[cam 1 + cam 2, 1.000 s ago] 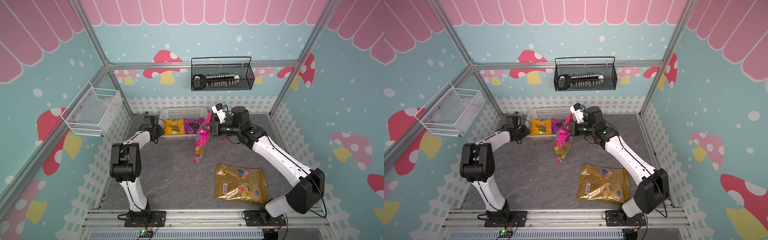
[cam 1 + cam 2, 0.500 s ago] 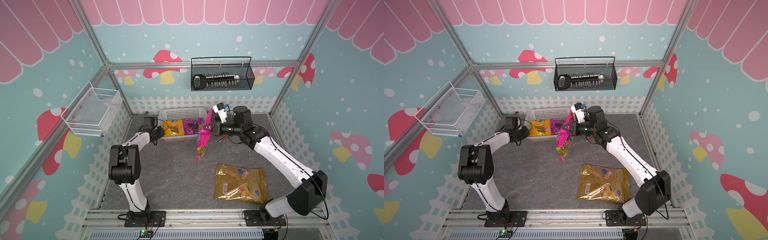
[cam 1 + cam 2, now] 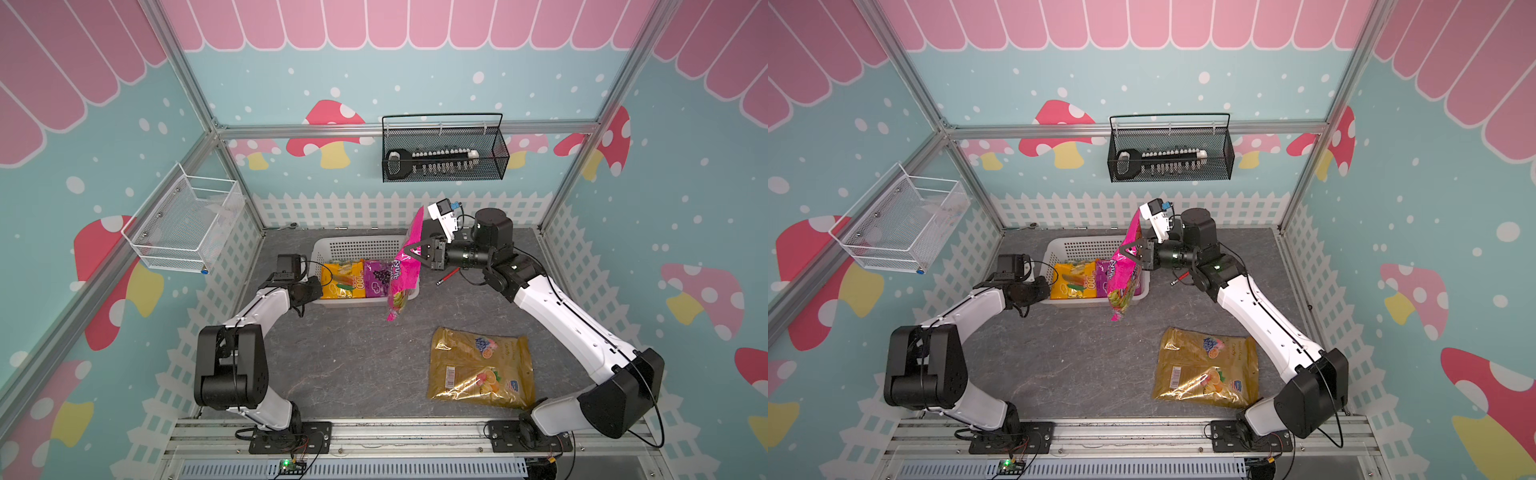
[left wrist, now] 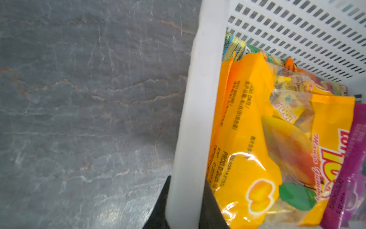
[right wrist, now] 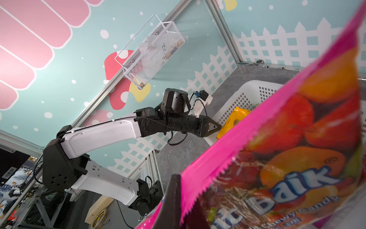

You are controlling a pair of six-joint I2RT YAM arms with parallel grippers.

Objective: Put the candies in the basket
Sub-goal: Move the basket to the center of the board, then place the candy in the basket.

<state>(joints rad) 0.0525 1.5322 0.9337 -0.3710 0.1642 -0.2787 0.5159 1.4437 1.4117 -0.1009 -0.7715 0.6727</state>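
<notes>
**Right hand** [image 3: 412, 252]: clenched on the upper edge of the magenta bag [image 3: 400, 282]. The bag is hung below this hand, lifted off the desk [image 3: 345, 365]. In both top views it is seen across the basket end nearest this hand.

**Left hand** [image 3: 313, 291]: clamped on the rim of the white basket [image 3: 357, 243] at the end farthest from the right hand. In the left wrist view one finger [image 4: 161, 200] is seen outside the wall and one inside.

**Basket contents:**
- An orange-yellow bag [image 3: 343, 280] lies just beside the left hand.
- A purple bag [image 3: 377, 279] touches it on the side away from that hand.
- A green-yellow bag [image 4: 235, 46] is partly covered by the orange-yellow one.

**On the desk:**
- A gold bag [image 3: 482, 368] lies flat, well apart from both hands.
- A red stick [image 3: 448, 276] lies just behind the right hand.
</notes>
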